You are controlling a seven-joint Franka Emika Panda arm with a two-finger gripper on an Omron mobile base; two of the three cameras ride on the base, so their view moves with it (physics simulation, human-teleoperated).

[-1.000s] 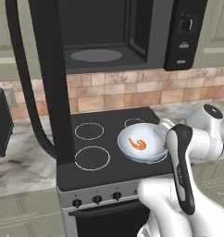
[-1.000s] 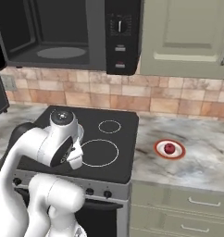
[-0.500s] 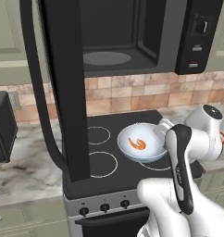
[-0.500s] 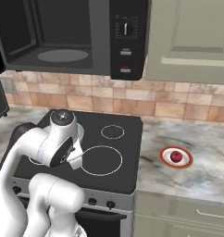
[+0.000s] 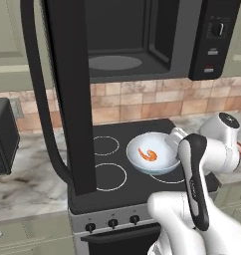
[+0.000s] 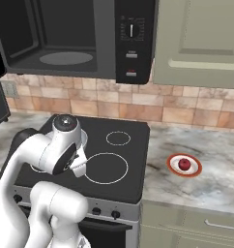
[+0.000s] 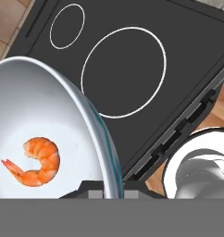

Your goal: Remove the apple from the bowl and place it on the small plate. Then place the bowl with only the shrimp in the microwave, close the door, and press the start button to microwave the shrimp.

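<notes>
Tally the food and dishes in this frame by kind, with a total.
Shrimp: 1, the shrimp in the bowl
Apples: 1, the apple on the small plate
Bowls: 1, the bowl
Plates: 1, the small plate
Total: 4

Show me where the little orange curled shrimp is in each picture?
Left base view: the little orange curled shrimp lies in the round white bowl, centre right, over the black stovetop.
Right base view: not in it.
Hand view: the shrimp is lower left, inside the bowl.
Shared landmark: the stovetop's white burner rings, also seen in the right base view.
</notes>
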